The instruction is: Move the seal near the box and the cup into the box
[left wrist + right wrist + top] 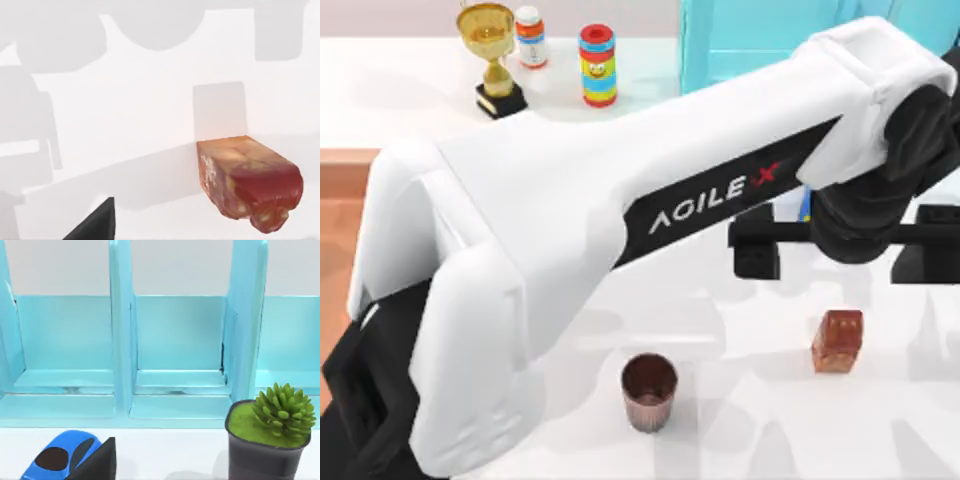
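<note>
Glossy brown cup (649, 391) sits at the lower middle of the top view, ribbed and tapered, upright on the white counter (760, 420). Right of it is the seal (837, 341), a mottled reddish block, squarish top, standing free. Left gripper (845, 245) hangs just above it in frame, fingers spread wide, so I'd guess it's lining up to grab the seal first. Can't tell the right gripper's finger state. Farther back: gold trophy (492, 55), turquoise shelf unit (175, 355), blue toy car (65, 460), potted succulent (270, 432).
</note>
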You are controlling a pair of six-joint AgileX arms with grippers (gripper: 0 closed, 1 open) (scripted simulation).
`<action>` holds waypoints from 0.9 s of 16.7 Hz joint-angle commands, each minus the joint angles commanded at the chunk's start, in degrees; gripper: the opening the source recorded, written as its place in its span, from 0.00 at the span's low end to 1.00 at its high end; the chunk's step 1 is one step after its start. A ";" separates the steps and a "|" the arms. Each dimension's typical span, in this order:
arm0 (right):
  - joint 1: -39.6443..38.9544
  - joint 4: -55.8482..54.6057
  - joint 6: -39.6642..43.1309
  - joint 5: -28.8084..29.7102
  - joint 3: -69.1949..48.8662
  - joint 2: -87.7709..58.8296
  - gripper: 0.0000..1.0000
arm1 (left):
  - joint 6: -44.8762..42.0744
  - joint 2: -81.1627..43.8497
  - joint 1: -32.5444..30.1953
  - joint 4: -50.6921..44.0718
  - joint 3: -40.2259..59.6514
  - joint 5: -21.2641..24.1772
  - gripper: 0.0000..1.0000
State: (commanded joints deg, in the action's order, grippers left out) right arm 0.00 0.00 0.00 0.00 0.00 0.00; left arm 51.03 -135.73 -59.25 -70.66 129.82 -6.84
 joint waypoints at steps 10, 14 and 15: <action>0.00 0.00 0.00 0.00 0.00 0.00 1.00 | 10.25 -13.56 -4.49 -13.78 19.39 -2.81 1.00; 0.00 0.00 0.00 0.00 0.00 0.00 1.00 | 10.18 -13.49 -4.18 -13.67 19.27 -2.72 1.00; 0.00 0.00 0.00 0.00 0.00 0.00 1.00 | 10.16 -13.47 -4.18 -13.50 19.09 -2.74 1.00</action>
State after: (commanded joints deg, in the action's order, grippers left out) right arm 0.00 0.00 0.00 0.00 0.00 0.00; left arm 61.20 -149.20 -63.43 -84.16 148.91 -9.57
